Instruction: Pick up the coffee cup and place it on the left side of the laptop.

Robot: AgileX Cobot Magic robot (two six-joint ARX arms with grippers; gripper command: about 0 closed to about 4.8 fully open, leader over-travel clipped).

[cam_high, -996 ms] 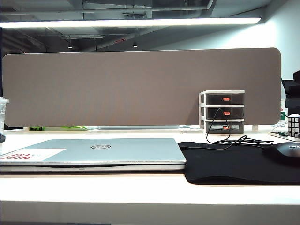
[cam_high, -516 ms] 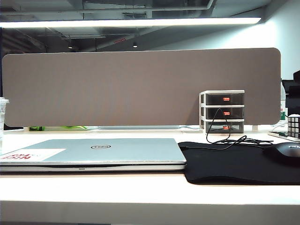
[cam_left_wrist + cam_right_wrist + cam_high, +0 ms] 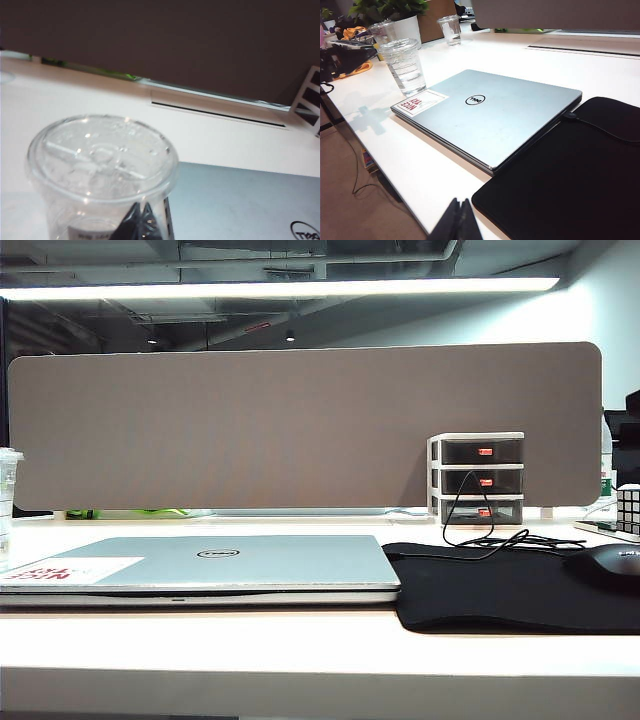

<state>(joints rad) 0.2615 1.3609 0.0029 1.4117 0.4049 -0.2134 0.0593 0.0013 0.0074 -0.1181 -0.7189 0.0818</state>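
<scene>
Laptop (image 3: 200, 568) and black mouse pad (image 3: 500, 590) fill the table (image 3: 300, 640) in the exterior view, lid shut, with a grey partition (image 3: 300, 425) behind and a small drawer unit (image 3: 477, 478) at the back right. A black mouse (image 3: 608, 565) sits on the pad's right end. Only a sliver of the coffee cup (image 3: 8, 502) shows at the far left edge, standing just beyond the laptop's left end. Neither arm appears here.

The left wrist view gives what that one lacks: the coffee cup (image 3: 102, 177) seen from close above, clear lid on, part of its dark grey label visible low on the side. The left gripper (image 3: 140, 222) hangs right in front of the cup, its dark fingertips pressed together into one point. They overlap the cup's wall in the picture, but nothing sits between them, so it is closed on nothing. The laptop (image 3: 240, 205) lies just past the cup.

The right wrist view takes in the whole desk from the side. The right gripper (image 3: 459, 220) hovers near the table's front edge, fingertips together, closed and empty, well apart from the coffee cup (image 3: 404, 66), which stands upright on the table touching or nearly touching the laptop's (image 3: 490, 112) sticker corner. The mouse pad (image 3: 570, 170) lies nearest the gripper. Two more clear cups (image 3: 449, 27) and a potted plant (image 3: 400, 15) stand farther off.
</scene>
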